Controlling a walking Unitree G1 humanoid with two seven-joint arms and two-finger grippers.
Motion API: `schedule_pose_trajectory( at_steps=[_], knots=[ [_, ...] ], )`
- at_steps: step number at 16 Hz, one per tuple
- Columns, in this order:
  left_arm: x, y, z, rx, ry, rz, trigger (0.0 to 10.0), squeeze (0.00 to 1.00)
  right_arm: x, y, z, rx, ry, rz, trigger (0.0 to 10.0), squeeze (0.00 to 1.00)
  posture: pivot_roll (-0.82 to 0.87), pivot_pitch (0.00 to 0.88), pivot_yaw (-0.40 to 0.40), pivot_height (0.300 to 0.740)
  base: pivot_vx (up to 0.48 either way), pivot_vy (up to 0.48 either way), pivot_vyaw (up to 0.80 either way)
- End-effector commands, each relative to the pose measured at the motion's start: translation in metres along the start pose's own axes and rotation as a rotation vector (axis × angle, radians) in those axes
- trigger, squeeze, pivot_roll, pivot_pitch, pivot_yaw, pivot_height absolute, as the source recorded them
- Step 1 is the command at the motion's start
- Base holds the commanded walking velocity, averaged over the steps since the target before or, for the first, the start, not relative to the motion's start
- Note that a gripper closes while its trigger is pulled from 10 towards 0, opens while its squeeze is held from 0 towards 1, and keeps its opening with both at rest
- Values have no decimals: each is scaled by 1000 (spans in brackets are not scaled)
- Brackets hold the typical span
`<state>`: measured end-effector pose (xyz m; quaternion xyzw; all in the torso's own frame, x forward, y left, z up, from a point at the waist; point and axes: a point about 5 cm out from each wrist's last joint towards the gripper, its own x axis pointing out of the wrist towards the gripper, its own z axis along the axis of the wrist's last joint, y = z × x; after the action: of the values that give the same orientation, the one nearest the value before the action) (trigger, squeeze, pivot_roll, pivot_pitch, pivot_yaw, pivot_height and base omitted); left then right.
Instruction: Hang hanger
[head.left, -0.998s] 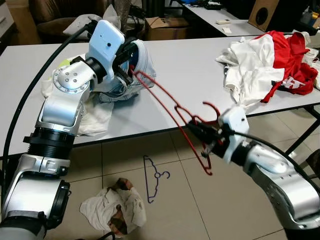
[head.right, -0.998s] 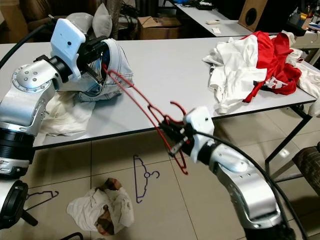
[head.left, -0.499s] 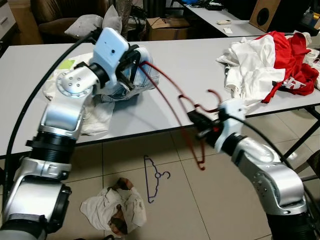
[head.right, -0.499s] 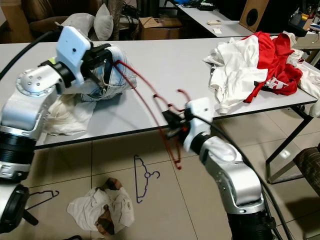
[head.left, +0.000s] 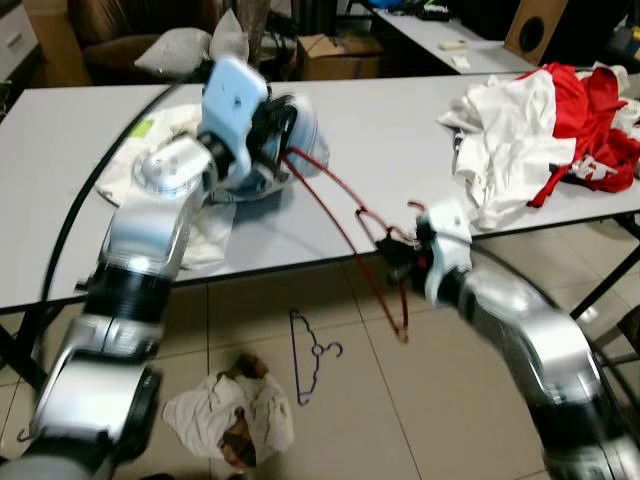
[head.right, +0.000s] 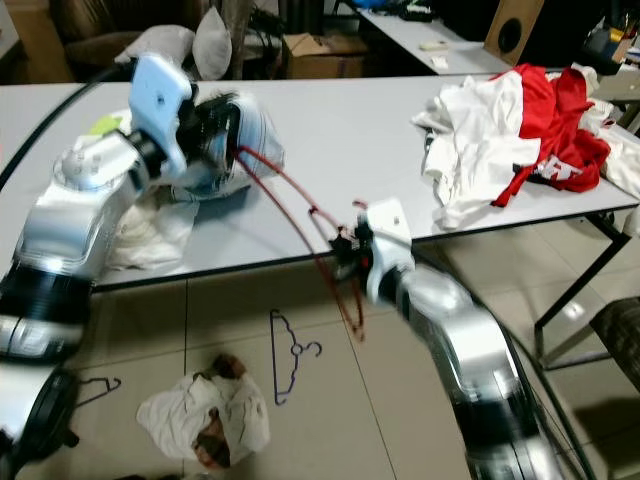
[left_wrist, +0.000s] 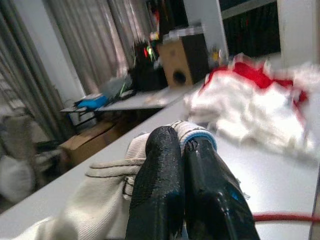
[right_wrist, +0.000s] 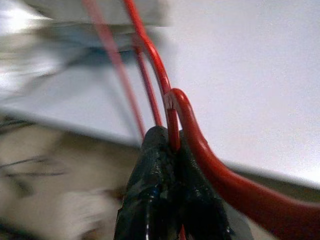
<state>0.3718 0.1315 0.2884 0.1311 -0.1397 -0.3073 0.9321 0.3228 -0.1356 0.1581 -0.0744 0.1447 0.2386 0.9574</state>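
Right gripper (head.left: 400, 262) clenches the red hanger (head.left: 340, 225) at the surface's (head.left: 400, 130) near edge; left gripper (head.left: 275, 140), fingers (left_wrist: 165, 190) pinched on a garment (left_wrist: 100, 200).

A long white table (head.left: 390, 130) stands on a tiled floor (head.left: 440, 400). On its right end lies a heap of red and white clothes (head.left: 545, 125); on its left part lie pale crumpled garments (head.left: 205, 235). On the floor in front of the table lies a purple wire hanger (head.left: 312, 352), and just beside it a crumpled white and brown cloth (head.left: 232, 425). Behind the table are a cardboard box (head.left: 335, 55), a grey cushion (head.left: 178, 48) on a dark seat, a second table and a wooden speaker (head.left: 527, 28)
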Motion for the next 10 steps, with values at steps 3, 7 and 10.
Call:
schedule_pose_trajectory(
  at_steps=[3,7,10],
  knots=[
    [5,36,85,93,-347,110,0,0,3,-76,62,-86,-178,-455,10000,0,-57,0,-36,740,0,0,0],
    [-23,70,109,186,-438,266,0,0,-18,-94,116,-63,-475,-492,10000,0,-48,0,-50,740,0,0,0],
    [-33,36,36,153,-210,167,0,0,-7,-64,45,-78,-291,-358,10000,0,-49,0,-55,740,0,0,0]
  ],
)
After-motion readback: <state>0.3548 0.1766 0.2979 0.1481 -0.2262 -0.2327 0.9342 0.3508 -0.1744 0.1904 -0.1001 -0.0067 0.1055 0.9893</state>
